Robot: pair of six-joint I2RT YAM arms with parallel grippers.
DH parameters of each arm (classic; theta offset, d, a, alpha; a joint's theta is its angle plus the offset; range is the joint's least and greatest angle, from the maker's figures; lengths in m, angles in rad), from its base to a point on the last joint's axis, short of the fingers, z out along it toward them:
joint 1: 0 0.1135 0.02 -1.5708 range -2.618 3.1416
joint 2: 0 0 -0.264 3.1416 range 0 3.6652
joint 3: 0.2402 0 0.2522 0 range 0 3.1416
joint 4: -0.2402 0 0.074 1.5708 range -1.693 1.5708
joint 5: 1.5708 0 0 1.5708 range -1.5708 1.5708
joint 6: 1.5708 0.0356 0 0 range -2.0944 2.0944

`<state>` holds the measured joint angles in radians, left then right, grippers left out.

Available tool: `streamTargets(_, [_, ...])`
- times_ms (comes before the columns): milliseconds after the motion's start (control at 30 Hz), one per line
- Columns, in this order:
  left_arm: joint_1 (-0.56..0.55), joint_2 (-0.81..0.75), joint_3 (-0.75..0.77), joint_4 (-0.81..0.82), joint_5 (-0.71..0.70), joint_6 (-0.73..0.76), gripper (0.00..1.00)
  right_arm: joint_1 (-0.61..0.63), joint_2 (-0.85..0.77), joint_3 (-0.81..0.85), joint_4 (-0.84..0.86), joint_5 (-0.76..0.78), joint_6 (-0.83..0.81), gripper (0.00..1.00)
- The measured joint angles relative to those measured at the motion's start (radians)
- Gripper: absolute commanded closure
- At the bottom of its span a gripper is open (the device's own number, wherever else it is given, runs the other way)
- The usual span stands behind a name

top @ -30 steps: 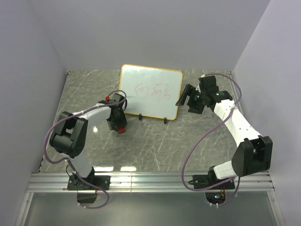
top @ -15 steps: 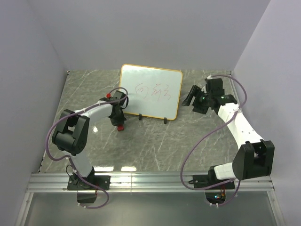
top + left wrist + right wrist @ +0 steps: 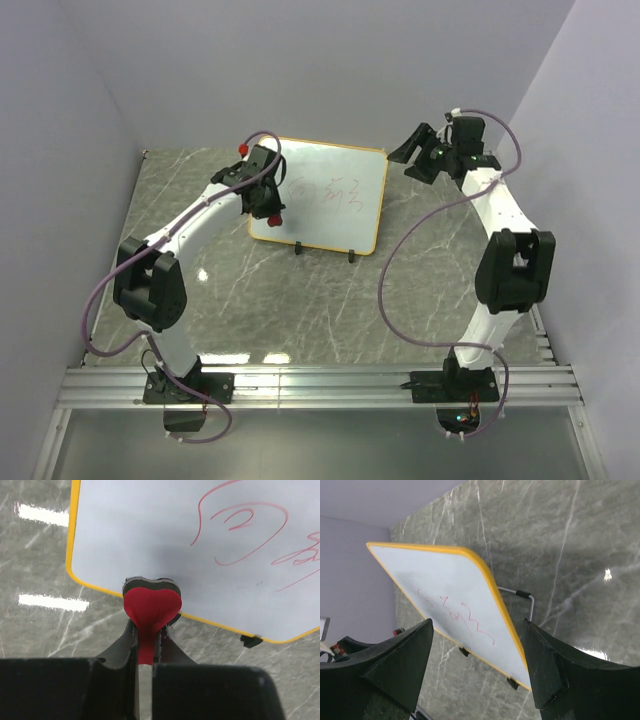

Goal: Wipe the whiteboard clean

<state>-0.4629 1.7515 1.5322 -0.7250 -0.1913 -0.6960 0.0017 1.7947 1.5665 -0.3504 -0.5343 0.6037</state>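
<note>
The whiteboard [image 3: 330, 195], white with a yellow-orange rim and red scribbles, stands tilted on two black feet at the table's back. It also shows in the left wrist view [image 3: 200, 540] and the right wrist view [image 3: 455, 600]. My left gripper [image 3: 268, 205] is shut on the red-and-black eraser [image 3: 151, 605], held close to the board's lower left corner. My right gripper [image 3: 412, 152] is open and empty, raised beside the board's upper right corner, its fingers [image 3: 395, 665] spread wide to the right of the board's right edge.
A grey marble table [image 3: 300, 300] with purple walls on three sides. A wire stand [image 3: 522, 597] props the board from behind. A metal rail [image 3: 320, 385] runs along the near edge by the arm bases.
My left gripper has lifted the eraser off the table and carried it up to the board's lower left corner. My right arm has swung back and up toward the board's upper right corner.
</note>
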Motion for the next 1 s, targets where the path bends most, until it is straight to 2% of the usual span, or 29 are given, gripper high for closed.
streamTargets(233, [-0.036, 0.002, -0.007, -0.052, 0.003, 0.0, 1.0, 0.0, 0.195, 0.18, 0.037, -0.072, -0.008, 0.23])
streamTargets(400, [-0.058, 0.002, -0.053, -0.071, 0.01, 0.0, 1.0, 0.002, 0.262, 0.223, 0.055, -0.118, -0.015, 0.23])
streamTargets(600, [-0.058, 0.002, -0.072, -0.1, 0.01, 0.001, 1.0, 0.025, 0.275, 0.215, 0.085, -0.147, -0.028, 0.23])
streamTargets(800, [-0.058, 0.002, -0.069, -0.11, 0.01, 0.005, 1.0, 0.084, 0.25, 0.09, 0.145, -0.167, -0.048, 0.25])
streamTargets(1000, [-0.063, 0.065, 0.046, -0.137, 0.01, 0.014, 1.0, 0.104, 0.253, 0.066, 0.148, -0.167, -0.058, 0.29])
